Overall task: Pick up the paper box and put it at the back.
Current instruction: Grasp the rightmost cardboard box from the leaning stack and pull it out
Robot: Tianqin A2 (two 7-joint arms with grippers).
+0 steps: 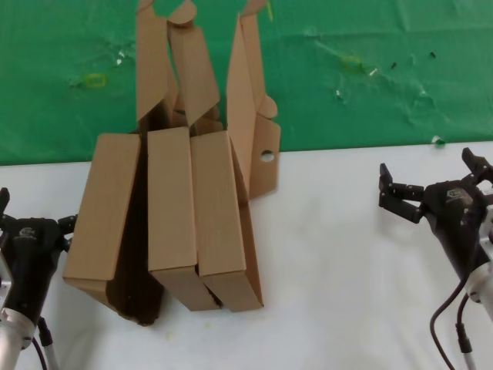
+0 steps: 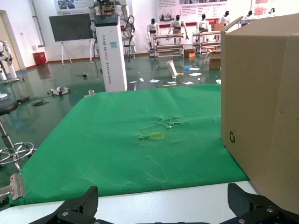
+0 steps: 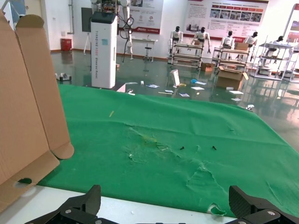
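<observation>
Three near-identical brown paper boxes stand side by side on the white table: left (image 1: 104, 208), middle (image 1: 171, 200), right (image 1: 219, 208). Their open lids (image 1: 246, 85) lean up over the green cloth at the back (image 1: 370, 92). The right one's lid flap has a round hole (image 1: 267, 156). I cannot tell which one the task means. My left gripper (image 1: 35, 214) is raised, just left of the boxes, open and empty; its wrist view shows a box side (image 2: 261, 107) close by. My right gripper (image 1: 430, 173) is open and empty, well right of the boxes.
The white table (image 1: 347, 270) is bare between the boxes and my right arm. The green cloth (image 3: 187, 154) is wrinkled, with bits of tape and yellowish marks (image 1: 94, 79). A lid flap (image 3: 28, 107) rises at the side of the right wrist view.
</observation>
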